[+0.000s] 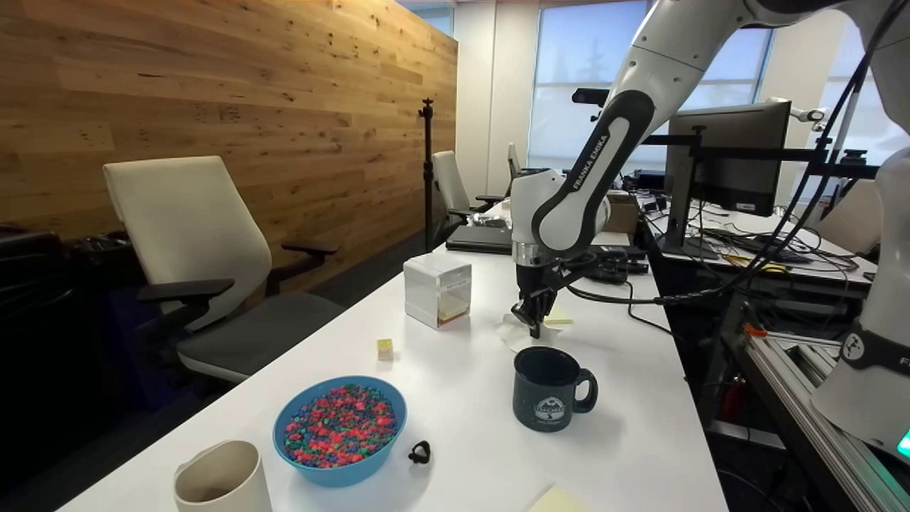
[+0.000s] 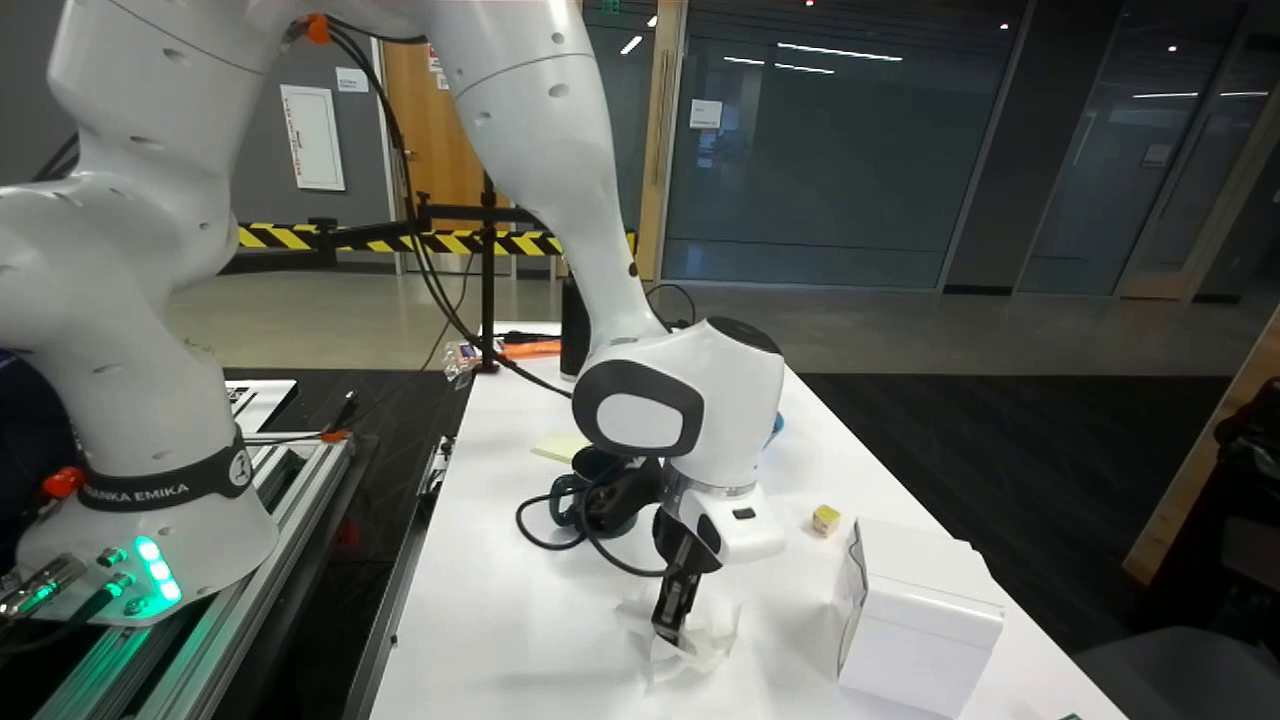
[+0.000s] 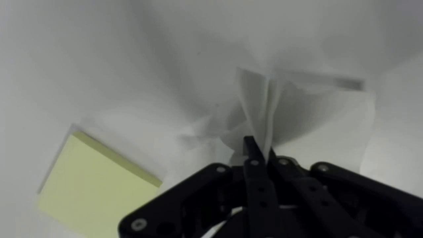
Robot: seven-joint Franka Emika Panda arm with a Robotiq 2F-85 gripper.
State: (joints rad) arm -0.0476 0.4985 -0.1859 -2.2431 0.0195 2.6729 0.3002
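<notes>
Pinching a fold of white tissue (image 3: 299,114), the claw (image 3: 261,147) has the rest spread beneath it.

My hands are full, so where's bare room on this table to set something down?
In an exterior view, a broad bare patch of table lies between the blue bowl, clear-fronted box and dark mug. Another separates the mug from the table's robot-side edge. It's mostly bare around the fingers, which pinch white tissue near a yellow sticky-note pad.
</notes>
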